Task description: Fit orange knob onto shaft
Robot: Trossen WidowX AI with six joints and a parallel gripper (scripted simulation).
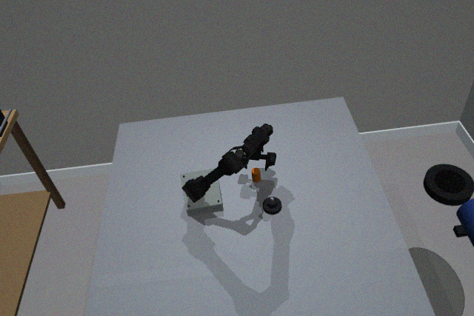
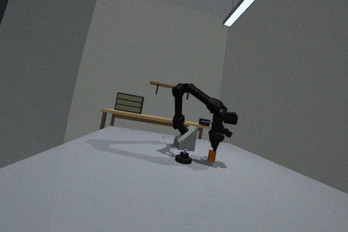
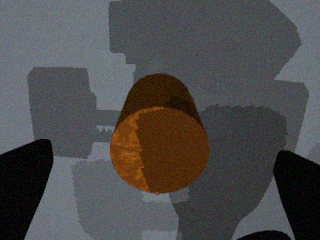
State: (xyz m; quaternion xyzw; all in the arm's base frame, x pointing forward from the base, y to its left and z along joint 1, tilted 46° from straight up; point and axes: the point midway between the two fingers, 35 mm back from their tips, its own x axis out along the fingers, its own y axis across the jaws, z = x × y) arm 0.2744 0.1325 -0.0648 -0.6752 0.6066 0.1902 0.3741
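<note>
The orange knob [image 1: 255, 175] [image 2: 211, 156] [image 3: 159, 150] stands upright on the table, apart from the pedestal. Its closed round top and one side show in the wrist view; its hole underneath is hidden. My gripper [image 1: 256, 167] [image 2: 215, 150] [image 3: 166, 158] is wide open and empty, pointing down just above the knob, with one finger to each side of it in the wrist view. The black round pedestal [image 1: 272, 210] [image 2: 183, 160] stands near the knob. Its short silver shaft [image 2: 185, 150] points up with nothing on it. The shaft's flat side cannot be made out.
The arm's base sits on a pale sloped block [image 1: 211, 199] [image 2: 190, 143] beside the knob and pedestal. The arm's shadows fall across the table [image 1: 152, 247] [image 2: 168, 195] around the knob. A wooden bench [image 2: 157, 118] stands beyond the table.
</note>
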